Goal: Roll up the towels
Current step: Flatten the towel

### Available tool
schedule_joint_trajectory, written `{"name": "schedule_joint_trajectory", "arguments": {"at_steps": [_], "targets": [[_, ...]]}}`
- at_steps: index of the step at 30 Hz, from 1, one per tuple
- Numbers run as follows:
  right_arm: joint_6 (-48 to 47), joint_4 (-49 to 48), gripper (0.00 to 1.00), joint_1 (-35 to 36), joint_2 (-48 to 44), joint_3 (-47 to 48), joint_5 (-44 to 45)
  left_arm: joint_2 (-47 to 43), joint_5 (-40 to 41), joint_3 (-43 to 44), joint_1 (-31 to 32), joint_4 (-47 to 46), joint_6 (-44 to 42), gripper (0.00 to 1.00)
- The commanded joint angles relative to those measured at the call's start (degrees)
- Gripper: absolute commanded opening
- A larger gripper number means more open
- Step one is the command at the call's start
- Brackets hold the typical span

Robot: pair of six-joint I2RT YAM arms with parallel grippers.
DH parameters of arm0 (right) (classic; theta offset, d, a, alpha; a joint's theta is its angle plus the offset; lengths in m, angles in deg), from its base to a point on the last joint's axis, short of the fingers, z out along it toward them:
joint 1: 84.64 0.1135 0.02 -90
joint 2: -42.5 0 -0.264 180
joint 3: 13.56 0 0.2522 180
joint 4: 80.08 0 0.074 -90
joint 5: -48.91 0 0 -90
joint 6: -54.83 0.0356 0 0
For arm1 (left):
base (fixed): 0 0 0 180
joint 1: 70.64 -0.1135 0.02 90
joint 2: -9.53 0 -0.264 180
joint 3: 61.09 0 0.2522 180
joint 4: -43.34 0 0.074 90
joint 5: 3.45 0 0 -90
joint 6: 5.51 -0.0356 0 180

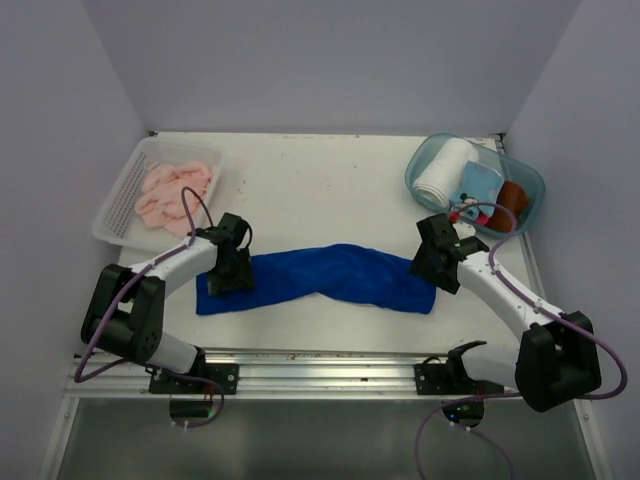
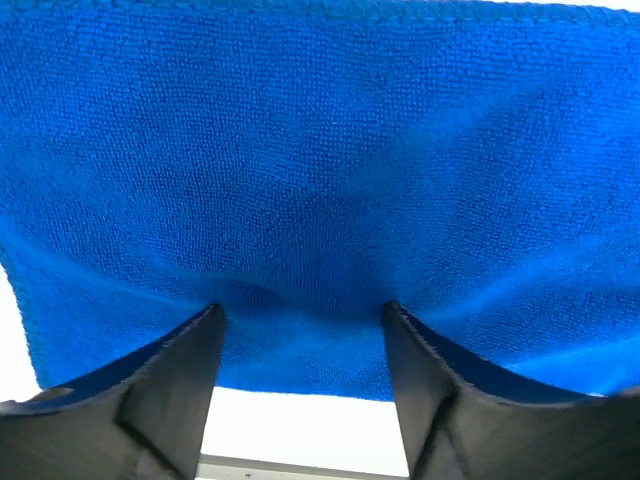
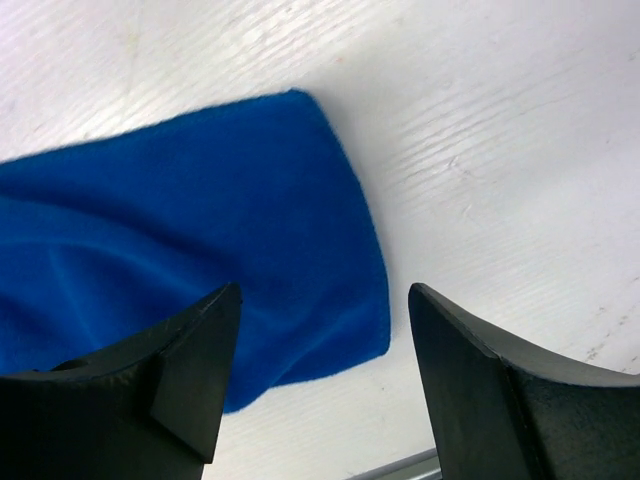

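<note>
As I look down from the overhead camera, the blue towel [image 1: 320,280] lies unrolled across the near middle of the counter [image 1: 320,180]. It stretches from 9 o'clock to 3 o'clock and is gathered narrower toward its middle.

My left arm [image 1: 165,262] reaches in from 7 o'clock and sets the left jaws on the towel's 9 o'clock end. On the left wrist camera they stand open. Both tips are down on the blue weave, with flat cloth between them, and nothing is pinched.

My right arm [image 1: 500,290] comes in from 5 o'clock and puts the right jaws at the towel's 3 o'clock end. On the right wrist camera they are spread wide and hold nothing. One jaw is over the towel's corner and the other over bare counter, and I cannot tell whether either touches down.

The pink towel [image 1: 178,190] lies crumpled in a white basket [image 1: 115,205] at 10 o'clock, well apart from the blue one. At 2 o'clock a clear tub [image 1: 430,160] holds a rolled white towel [image 1: 443,172] beside a light blue cloth [image 1: 478,183].
</note>
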Motion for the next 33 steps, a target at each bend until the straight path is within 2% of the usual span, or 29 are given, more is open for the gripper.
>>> {"name": "schedule_joint_trajectory", "arguments": {"at_steps": [1, 3, 4, 7, 10, 14, 17, 18, 19, 24, 33], "targets": [[-2.17, -4.19, 0.72, -3.98, 3.01, -0.35, 1.51, 0.98, -0.07, -0.74, 1.47, -5.19, 2.94, 0.65], [-4.02, -7.43, 0.72, -6.44, 5.73, -0.09, 0.19, 1.68, 0.19, -0.83, 1.47, -6.42, 2.94, 0.5], [-5.86, -8.49, 0.71, -7.06, 6.7, 0.0, -0.34, 2.04, 0.98, -0.48, 1.38, -6.69, 3.03, 0.29], [-8.68, -11.84, 0.69, -9.0, 11.09, 1.14, -0.52, 3.97, 1.08, 1.62, 1.64, -6.78, 2.68, 0.0], [-10.18, -13.95, 0.64, -10.58, 15.31, 2.2, 0.1, 4.33, 1.43, 2.77, 2.08, -6.87, 2.16, 0.0], [-11.93, -18.95, 0.56, -11.73, 16.81, 1.41, -4.28, 3.27, 1.87, 3.56, 2.08, -6.52, 1.54, 0.0], [-12.29, -21.51, 0.24, -11.82, 16.29, 1.93, -5.44, 2.83, 1.52, 4.96, 2.08, -6.08, 1.01, 0.0], [-12.2, -20.73, 0.02, -11.73, 16.03, 2.46, -5.44, 2.57, 1.26, 5.32, 2.08, -5.38, 0.66, 0.0], [-12.46, -20.11, 0.0, -11.82, 15.67, 3.25, -5.27, 2.39, 1.17, 6.54, 2.08, -5.2, 0.49, 0.0], [-13.96, -16.25, 0.0, -11.82, 9.27, 10.27, -3.69, 0.46, 0.29, 12.51, 2.08, -2.57, -1.27, 0.0], [-13.79, -10.62, 0.0, -11.82, -0.4, 29.52, -6.14, 0.81, 6.87, 38.16, 1.56, 6.22, -6.45, 0.0]]}}
